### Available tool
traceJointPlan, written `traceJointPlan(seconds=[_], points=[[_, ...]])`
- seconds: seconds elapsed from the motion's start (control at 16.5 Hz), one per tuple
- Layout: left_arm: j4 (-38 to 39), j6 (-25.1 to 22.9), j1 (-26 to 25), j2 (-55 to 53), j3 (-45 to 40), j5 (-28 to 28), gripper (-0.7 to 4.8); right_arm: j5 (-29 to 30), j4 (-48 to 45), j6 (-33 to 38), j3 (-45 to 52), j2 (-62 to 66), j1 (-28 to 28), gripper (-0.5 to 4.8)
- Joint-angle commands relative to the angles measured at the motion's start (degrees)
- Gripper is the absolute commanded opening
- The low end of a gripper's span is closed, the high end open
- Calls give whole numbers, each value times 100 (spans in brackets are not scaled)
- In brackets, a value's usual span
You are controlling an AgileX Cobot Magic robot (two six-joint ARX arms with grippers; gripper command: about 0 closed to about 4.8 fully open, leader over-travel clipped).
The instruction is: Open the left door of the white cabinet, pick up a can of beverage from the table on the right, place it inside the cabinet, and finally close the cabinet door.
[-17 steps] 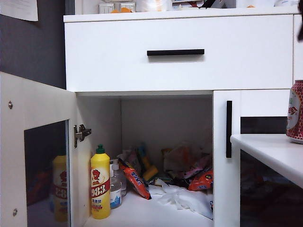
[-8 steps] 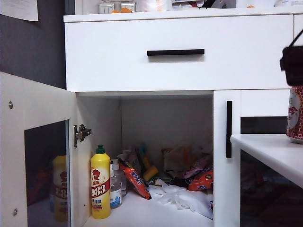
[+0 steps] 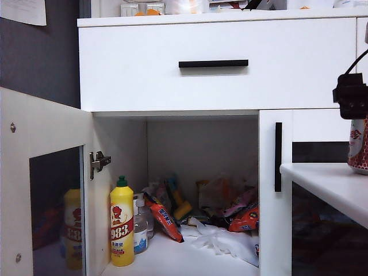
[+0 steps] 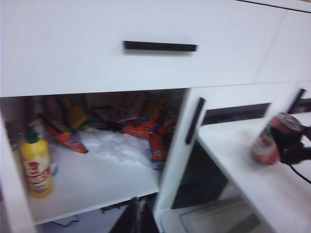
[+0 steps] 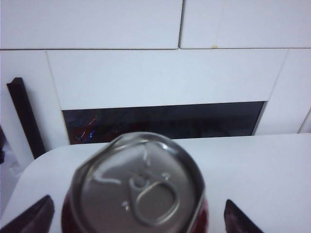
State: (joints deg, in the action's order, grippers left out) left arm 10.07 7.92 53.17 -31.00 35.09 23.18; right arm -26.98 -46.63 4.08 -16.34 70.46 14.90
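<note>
- The white cabinet (image 3: 218, 69) stands ahead, with a wide drawer and a black horizontal handle (image 3: 213, 63) across the upper part.
- The left door (image 3: 43, 184) is swung wide open toward the viewer at the left of the exterior view. Its dark glass panel reflects a yellow bottle, and a silver hinge (image 3: 98, 163) shows at its inner edge.
- The narrower right door (image 3: 275, 195) is closed, with a vertical black bar handle.
- Inside the open compartment, a yellow bottle with a green cap (image 3: 121, 224) stands upright near the front left. A small clear bottle stands just beside it.
- Behind these lies a jumble of orange and red snack packets (image 3: 167, 218) and a crumpled white plastic bag (image 3: 221, 241) on the cabinet floor.
- The worktop (image 3: 328, 184) juts out at the right, about half the cabinet's height.
- The can of beverage (image 3: 359, 144) stands upright on the worktop near its back right, red with a silver rim. It is cut off by the edge of the exterior view.
- The right claw (image 5: 138, 213) is released, jaws spread wide. It is held nearly level in front of the can (image 5: 138, 187), with one dark fingertip on either side and clear of it. From outside, its black body (image 3: 351, 98) overlaps the top of the can.
- The left claw (image 4: 137, 218) is clenched with nothing in it. Only its dark tips show, low in front of the open compartment and well apart from the can (image 4: 269, 141).
</note>
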Motion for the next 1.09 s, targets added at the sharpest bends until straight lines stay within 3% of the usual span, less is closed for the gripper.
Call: traceJointPlan(seconds=[0.06,0.36,1.09], points=[[-22,-22,-4,2,17,109,-5,-11,-501,28,-15,262,-26,479],[101,-20,-4,2,15,122,-5,-13,-1091,26,-31,789,-142,479],[151,-20,-4,4,17,122,-5,-11,-938,238,-33,1196,-142,479]])
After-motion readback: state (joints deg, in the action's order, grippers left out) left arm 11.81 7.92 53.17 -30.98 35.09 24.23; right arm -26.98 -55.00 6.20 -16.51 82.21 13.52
